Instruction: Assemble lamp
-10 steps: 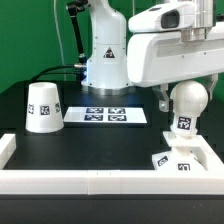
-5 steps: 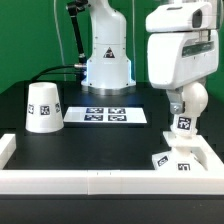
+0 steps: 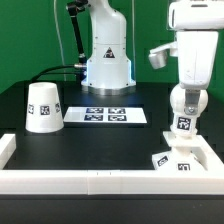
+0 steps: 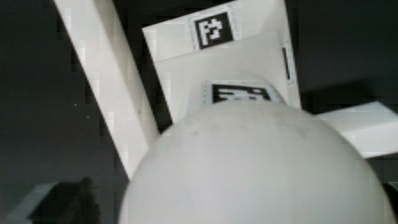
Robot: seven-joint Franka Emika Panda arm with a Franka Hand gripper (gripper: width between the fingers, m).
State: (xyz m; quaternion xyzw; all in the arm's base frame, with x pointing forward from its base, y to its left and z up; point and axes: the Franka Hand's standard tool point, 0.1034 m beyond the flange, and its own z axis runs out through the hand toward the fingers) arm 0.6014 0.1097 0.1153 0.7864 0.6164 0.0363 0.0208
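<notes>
Where end effector hangs, bulb underneath.

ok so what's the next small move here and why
Probably a small twist to finish seating the bulb in the base. The gripper is at the bulb's top, its grip hidden from view; the bulb stands upright on the base, while the shade stands apart on the exterior view's left.
</notes>
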